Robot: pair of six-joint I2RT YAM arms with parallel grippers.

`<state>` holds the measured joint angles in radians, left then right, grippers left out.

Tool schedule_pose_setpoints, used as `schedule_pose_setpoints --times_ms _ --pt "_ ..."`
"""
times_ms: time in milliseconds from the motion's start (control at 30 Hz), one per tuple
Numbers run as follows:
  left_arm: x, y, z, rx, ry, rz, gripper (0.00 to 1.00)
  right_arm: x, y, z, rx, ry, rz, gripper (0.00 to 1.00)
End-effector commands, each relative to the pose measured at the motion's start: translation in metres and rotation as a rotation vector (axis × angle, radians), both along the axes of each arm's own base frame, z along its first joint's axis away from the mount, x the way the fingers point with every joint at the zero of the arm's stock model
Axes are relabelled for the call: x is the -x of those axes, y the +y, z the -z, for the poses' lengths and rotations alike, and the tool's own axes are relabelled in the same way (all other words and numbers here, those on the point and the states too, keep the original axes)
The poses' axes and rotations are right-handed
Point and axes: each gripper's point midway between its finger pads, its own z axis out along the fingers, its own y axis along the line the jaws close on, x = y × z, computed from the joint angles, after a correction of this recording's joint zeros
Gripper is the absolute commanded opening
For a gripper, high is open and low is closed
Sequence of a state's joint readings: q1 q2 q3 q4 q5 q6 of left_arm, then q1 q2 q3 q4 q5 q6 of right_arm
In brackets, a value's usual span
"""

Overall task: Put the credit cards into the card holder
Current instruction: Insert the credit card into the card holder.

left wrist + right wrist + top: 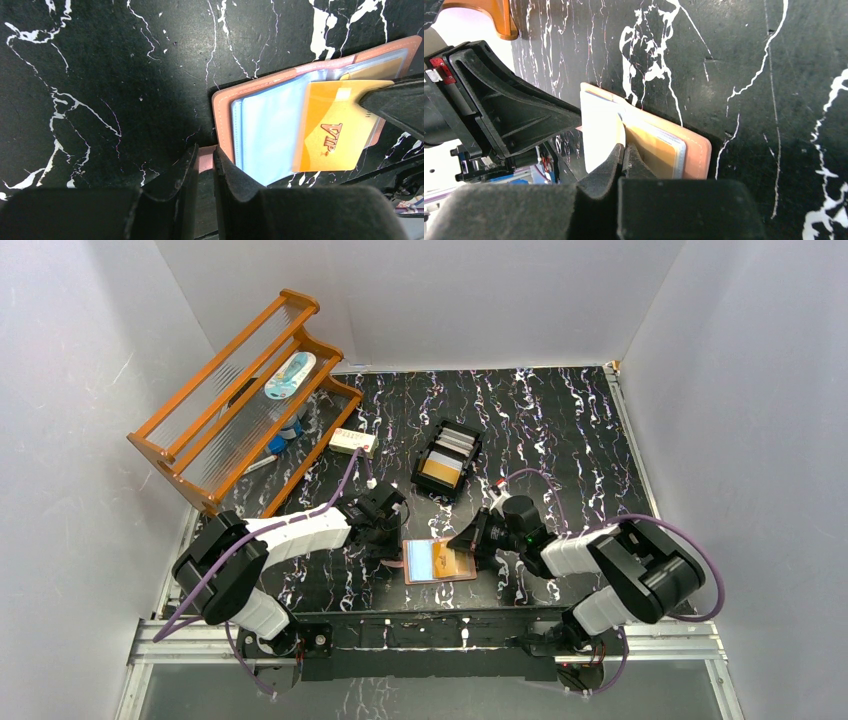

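Between the arms, open card holder (440, 562) lies flat; left gripper (204, 152) clamped on its tab (205, 163), right gripper (625, 152) clamped on gold credit card (332, 130).

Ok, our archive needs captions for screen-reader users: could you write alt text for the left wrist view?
An open salmon card holder lies on a black marbled table, a gold VIP card overlapping its clear sleeves. The left fingers pinch the holder's tab at the bottom, and the right fingers hold the card from the right.
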<state>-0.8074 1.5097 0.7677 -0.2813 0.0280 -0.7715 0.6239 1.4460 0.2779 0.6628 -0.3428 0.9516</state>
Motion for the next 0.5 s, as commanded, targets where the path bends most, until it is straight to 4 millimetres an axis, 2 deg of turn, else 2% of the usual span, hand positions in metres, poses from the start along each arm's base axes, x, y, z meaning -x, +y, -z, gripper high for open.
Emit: schedule_pose_setpoints --times_ms 0,233,400,467 --pt "0.006 0.001 0.025 -0.026 0.037 0.002 0.15 0.006 0.01 -0.004 -0.062 -0.025 -0.062 0.0" --pt "0.011 -0.003 0.026 0.005 0.063 -0.009 0.16 0.0 0.019 -0.013 -0.087 -0.04 -0.056 0.0" --pt "0.015 -0.004 0.025 0.025 0.08 -0.039 0.16 0.0 0.023 -0.011 -0.083 -0.032 -0.044 0.0" --pt "0.016 -0.001 0.026 0.023 0.079 -0.055 0.16 0.001 0.02 -0.004 -0.045 -0.007 -0.034 0.12"
